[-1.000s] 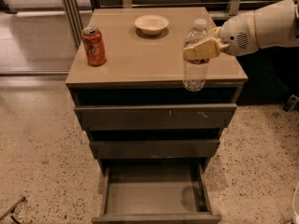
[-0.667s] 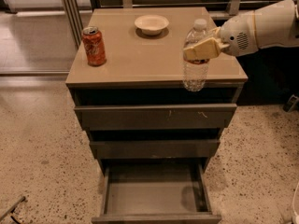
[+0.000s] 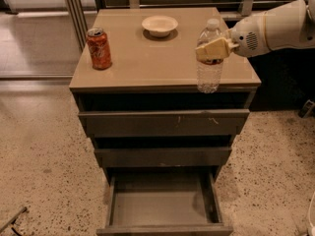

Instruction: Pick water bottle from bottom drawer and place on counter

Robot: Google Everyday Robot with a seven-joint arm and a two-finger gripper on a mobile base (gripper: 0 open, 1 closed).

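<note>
The water bottle (image 3: 209, 65) is clear and ribbed with a pale cap. It is held upright at the front right of the tan counter (image 3: 147, 63), with its base at the counter's front edge. I cannot tell whether the base touches the top. My gripper (image 3: 212, 48) reaches in from the right and is shut on the bottle's upper body, with its tan fingers (image 3: 214, 48) across it. The bottom drawer (image 3: 162, 205) is pulled out and shows nothing inside.
An orange-red soda can (image 3: 99, 48) stands at the counter's left side. A white bowl (image 3: 159, 25) sits at the back middle. The two upper drawers (image 3: 162, 124) are slightly ajar. Speckled floor surrounds the cabinet, with metal posts behind.
The bottle and my gripper have shifted slightly to the right. The can, bowl and drawers have not moved.
</note>
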